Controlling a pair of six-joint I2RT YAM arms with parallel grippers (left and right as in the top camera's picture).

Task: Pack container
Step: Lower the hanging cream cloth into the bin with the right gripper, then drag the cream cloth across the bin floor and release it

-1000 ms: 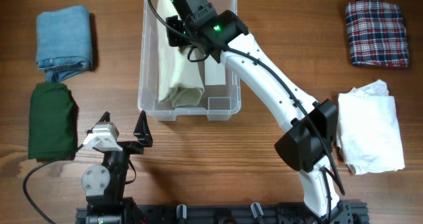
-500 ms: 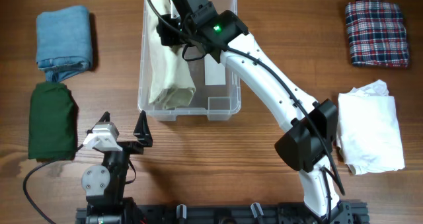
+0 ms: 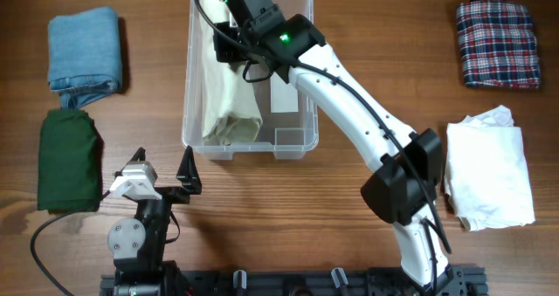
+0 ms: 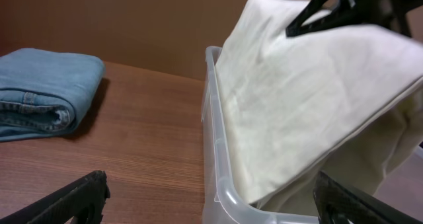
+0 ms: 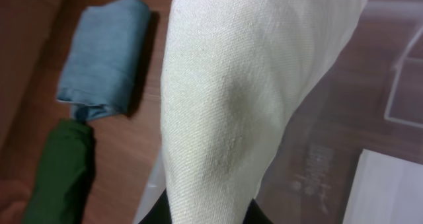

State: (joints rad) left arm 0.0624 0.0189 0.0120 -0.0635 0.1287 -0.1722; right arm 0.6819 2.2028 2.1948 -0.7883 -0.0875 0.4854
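The clear container (image 3: pixel 307 113) stands at the table's back centre. A cream cloth (image 3: pixel 229 95) hangs into its left half, the lower end resting near the front left corner. My right gripper (image 3: pixel 231 41) is above the container's back left part and is shut on the cloth's upper end. In the right wrist view the cream cloth (image 5: pixel 244 98) fills the middle, pinched at my right gripper (image 5: pixel 211 214). My left gripper (image 3: pixel 166 181) rests open near the front edge, left of the container. The left wrist view shows the container's rim (image 4: pixel 213 118) and the cream cloth (image 4: pixel 297 98) between its wide jaws.
Folded blue denim (image 3: pixel 85 47) and a rolled green cloth (image 3: pixel 68 161) lie at the left. A plaid cloth (image 3: pixel 496 44) sits at the back right, and a white cloth (image 3: pixel 489 174) lies beside the right arm's base. A white label (image 5: pixel 386 191) shows on the container's floor.
The right gripper has shifted slightly left with the cream cloth, and the cloth's lower end has swung toward the container's left wall. The left arm has not moved.
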